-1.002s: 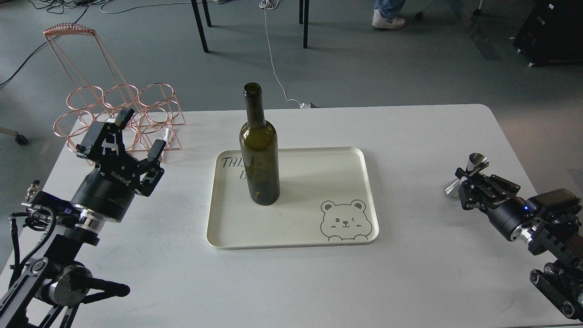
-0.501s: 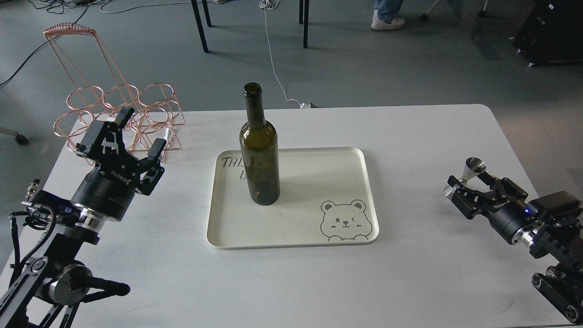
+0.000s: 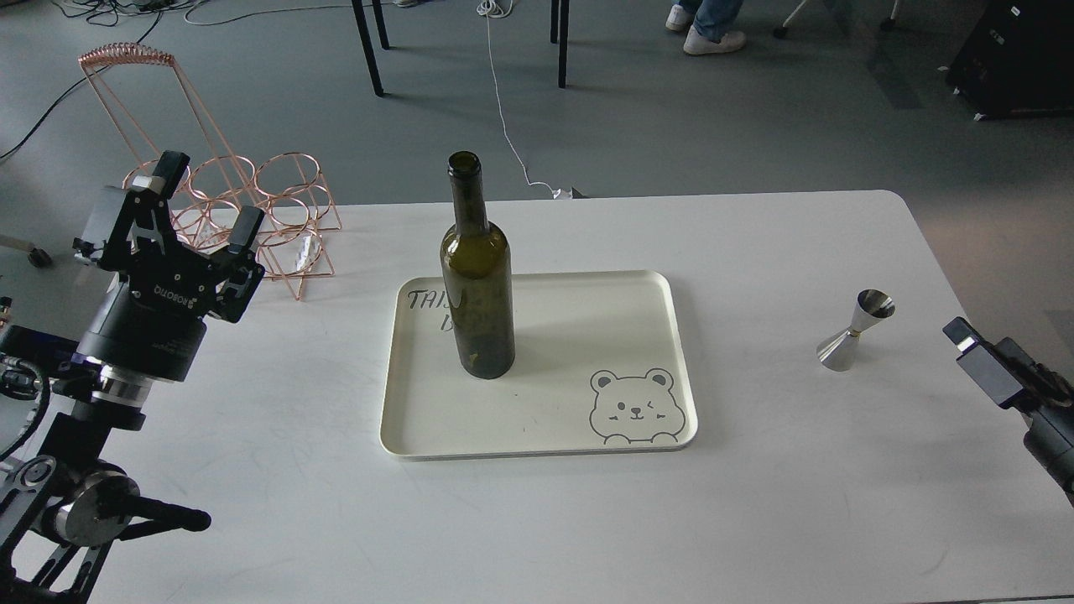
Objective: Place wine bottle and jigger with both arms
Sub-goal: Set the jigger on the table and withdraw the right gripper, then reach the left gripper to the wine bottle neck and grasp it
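The wine bottle (image 3: 478, 277), dark olive green with no label, stands upright on the left part of the cream tray (image 3: 638, 289). The jigger (image 3: 856, 330), small and silver, stands by itself on the white table at the right, outside the tray. My left gripper (image 3: 210, 195) is open and empty at the table's left edge, in front of the copper rack and well away from the bottle. My right gripper (image 3: 982, 348) is at the right edge of the view, a little right of the jigger. It touches nothing, and its fingers stand apart.
A copper wire bottle rack (image 3: 235, 210) stands at the table's back left corner. The tray has a bear drawing (image 3: 633, 407) at its front right. Beyond the table are floor cables, chair legs and a person's feet.
My right gripper has let go of the jigger and drawn back to the right, leaving it standing on the table. My left arm has risen a little, staying at the left.
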`<action>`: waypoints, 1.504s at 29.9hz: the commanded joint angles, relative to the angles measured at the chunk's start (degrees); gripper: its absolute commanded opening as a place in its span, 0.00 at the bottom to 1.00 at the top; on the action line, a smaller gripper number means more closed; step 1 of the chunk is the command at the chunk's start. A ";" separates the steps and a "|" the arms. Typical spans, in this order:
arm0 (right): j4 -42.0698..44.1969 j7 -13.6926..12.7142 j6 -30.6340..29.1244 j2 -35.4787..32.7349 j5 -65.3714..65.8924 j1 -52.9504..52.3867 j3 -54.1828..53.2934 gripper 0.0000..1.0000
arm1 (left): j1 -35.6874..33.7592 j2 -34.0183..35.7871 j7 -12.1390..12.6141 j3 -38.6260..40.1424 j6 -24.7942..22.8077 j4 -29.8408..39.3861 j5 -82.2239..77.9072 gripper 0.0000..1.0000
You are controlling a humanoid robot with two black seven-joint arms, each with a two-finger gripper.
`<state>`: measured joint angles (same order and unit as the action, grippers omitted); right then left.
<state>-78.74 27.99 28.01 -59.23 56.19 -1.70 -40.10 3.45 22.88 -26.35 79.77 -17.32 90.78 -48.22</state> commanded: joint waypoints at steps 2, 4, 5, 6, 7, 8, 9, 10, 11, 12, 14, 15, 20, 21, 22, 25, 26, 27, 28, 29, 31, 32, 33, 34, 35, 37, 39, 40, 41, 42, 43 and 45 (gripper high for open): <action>-4.58 0.01 -4.78 -2.65 -24.51 -1.28 -2.52 0.98 | -0.20 4.09 -1.65 -0.40 0.09 3.95 -2.21 0.98; -4.14 0.01 -9.79 -2.39 -30.33 -2.77 -5.33 0.98 | -0.38 5.24 -1.65 -0.49 0.09 5.98 -6.77 0.98; -3.79 0.01 -12.34 -2.38 -32.88 -3.39 -6.30 0.98 | -0.46 5.68 -1.65 -0.41 -0.08 6.68 -9.58 0.98; -3.44 0.01 -15.32 -2.38 -36.03 -4.09 -7.18 0.98 | -0.99 6.21 -1.65 -0.49 -0.08 7.39 -12.92 0.98; -3.26 0.01 -17.96 -2.38 -39.11 -4.80 -7.80 0.98 | -1.60 6.74 -1.65 -0.67 -0.17 8.00 -15.91 0.98; -3.17 0.01 -21.03 -2.38 -43.14 -5.94 -8.59 0.98 | -2.56 7.44 -1.65 -0.93 -0.17 8.44 -19.51 0.98; -3.00 0.01 -24.11 -2.47 -47.71 -6.99 -9.29 0.98 | -3.36 8.05 -1.65 -1.28 -0.26 8.80 -22.76 0.98; -2.74 0.01 -26.58 -2.47 -51.93 -7.78 -9.73 0.98 | -4.24 8.58 -1.65 -1.81 -0.43 9.06 -25.58 0.98; -1.69 0.01 -29.30 -2.47 -56.76 -8.84 -10.17 0.98 | -5.37 9.37 -1.65 -2.59 -0.87 9.15 -29.09 0.98; -0.55 0.01 -31.24 -2.30 -60.03 -9.63 -10.44 0.98 | -6.69 9.99 -1.65 -3.39 -1.14 9.15 -32.25 0.98; 1.91 0.01 -33.45 -2.03 -64.44 -11.74 -10.53 0.98 | -10.38 11.04 -1.65 -6.02 -1.23 9.15 -40.50 0.98; 2.88 0.01 -33.63 -1.86 -64.63 -12.36 -10.44 0.98 | -12.05 11.48 -1.65 -7.34 -1.23 9.15 -44.64 0.98; 4.12 0.01 -34.07 -0.28 -64.63 -13.15 -10.18 0.98 | -22.95 14.83 -1.65 -15.77 -1.32 8.28 -64.43 0.98; 4.12 0.01 -34.07 -0.27 -64.63 -13.15 -10.18 0.98 | -24.70 14.92 -1.65 -17.00 -1.40 7.49 -66.72 0.98; 4.21 0.01 -34.07 -0.27 -64.63 -13.24 -10.26 0.98 | -25.85 14.92 -1.65 -17.89 -1.40 6.18 -68.48 0.98; 4.21 0.01 -34.07 -0.19 -64.63 -13.15 -10.09 0.98 | -26.57 14.57 -1.65 -18.86 -1.40 3.62 -72.96 0.98; 4.21 0.01 -34.16 -0.27 -64.63 -13.15 -10.00 0.98 | -26.48 14.30 -1.65 -18.86 -1.32 3.18 -74.20 0.98; 4.30 0.01 -34.16 -0.27 -64.63 -13.07 -10.00 0.98 | -26.57 13.95 -1.65 -18.86 -1.40 2.57 -74.99 0.98; 4.39 0.01 -34.16 -0.27 -64.63 -13.07 -9.91 0.98 | -26.74 13.43 -1.65 -18.86 -1.40 1.95 -75.17 0.98; 4.39 0.01 -34.16 -0.19 -64.63 -13.07 -9.91 0.98 | -27.00 12.73 -1.65 -18.95 -1.40 1.42 -75.26 0.98; 4.30 0.01 -34.16 -0.19 -64.63 -13.07 -9.91 0.98 | -28.32 11.15 -1.65 -19.12 -1.40 0.28 -75.35 0.98; 4.30 0.01 -34.16 -0.27 -64.63 -13.07 -10.00 0.98 | -28.93 10.53 -1.65 -19.47 -1.40 -0.25 -75.44 0.98; 4.30 0.01 -34.16 -0.19 -64.63 -13.07 -10.09 0.98 | -29.72 10.00 -1.65 -20.00 -1.32 -0.95 -75.44 0.98; 4.30 0.01 -34.16 -0.19 -64.63 -13.07 -10.18 0.98 | -30.69 9.56 -1.65 -20.61 -1.32 -1.91 -75.61 0.98; 4.30 0.01 -34.16 -0.27 -64.63 -13.07 -10.18 0.98 | -31.48 9.12 -1.65 -21.14 -1.23 -2.71 -75.70 0.98; 4.30 0.01 -34.16 -0.27 -64.63 -13.07 -10.26 0.98 | -32.89 8.24 -1.65 -21.94 -1.14 -4.55 -76.14 0.98; 4.30 0.01 -34.16 -0.27 -64.63 -12.98 -10.18 0.98 | -33.86 7.36 -1.65 -22.55 -0.96 -6.14 -76.32 0.98; 4.30 0.01 -34.16 -0.27 -64.63 -12.98 -10.18 0.98 | -34.30 7.01 -1.65 -22.81 -0.96 -6.49 -76.32 0.98; 4.30 0.01 -34.16 -0.19 -64.63 -12.98 -10.18 0.98 | -34.48 6.66 -1.65 -23.08 -0.88 -6.58 -76.32 0.98; 4.30 0.01 -34.16 -0.19 -64.63 -12.98 -10.18 0.98 | -34.65 6.48 -1.65 -23.34 -0.88 -6.67 -76.32 0.98; 4.30 0.01 -34.16 -0.19 -64.63 -12.98 -10.18 0.98 | -34.74 6.30 -1.65 -23.52 -0.88 -6.67 -76.32 0.98; 4.30 0.01 -34.07 -0.19 -64.63 -12.98 -10.18 0.98 | -34.83 6.04 -1.65 -23.52 -0.79 -6.76 -76.32 0.98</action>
<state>-74.45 28.00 -6.16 -59.44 -8.44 -14.68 -50.31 -31.12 29.38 -28.00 56.47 -18.20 84.22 -124.57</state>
